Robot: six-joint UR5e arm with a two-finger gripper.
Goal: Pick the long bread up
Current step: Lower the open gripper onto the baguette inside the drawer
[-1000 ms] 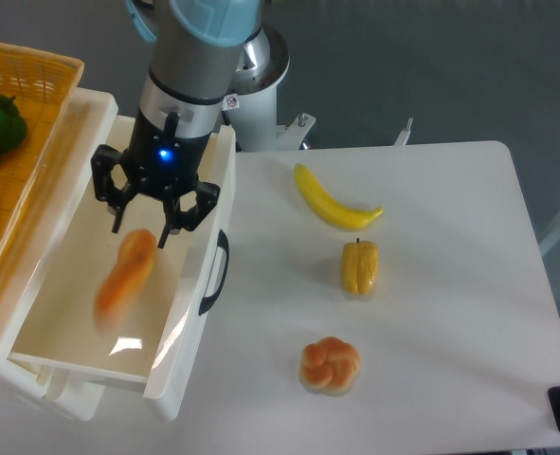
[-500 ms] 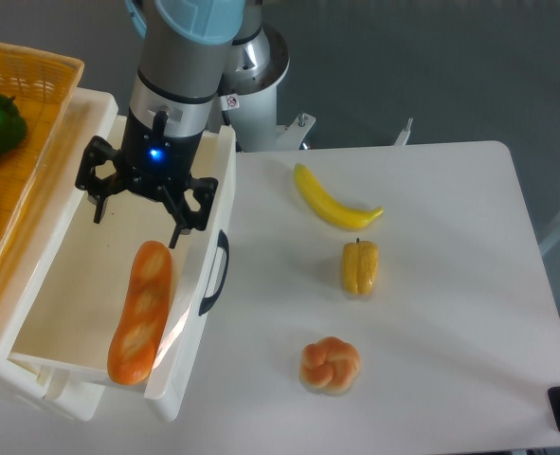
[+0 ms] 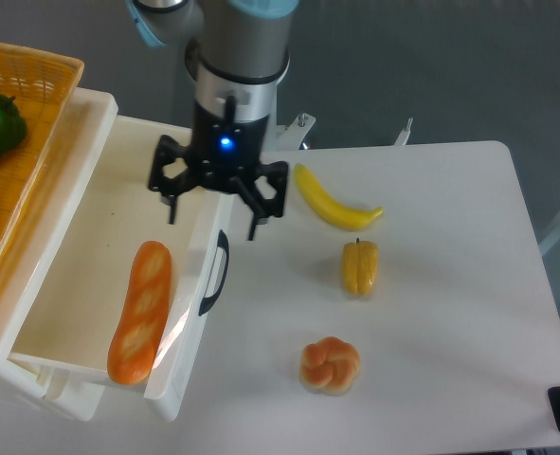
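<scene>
One long bread [image 3: 140, 312], slim and orange-brown with pale slashes, lies lower left inside the white plastic bin [image 3: 189, 355]. One gripper [image 3: 212, 220] hangs above the bin's right wall, fingers spread wide and empty. On the white table [image 3: 450, 313]: one curved banana [image 3: 332, 200], one yellow pepper [image 3: 359, 267], one knotted bun [image 3: 330, 365].

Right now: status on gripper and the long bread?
Gripper open, empty, above the bin's right wall. Long bread lying loose in the white bin, along its right side, not gripped. Nothing on top of it; bin wall close beside it.
</scene>
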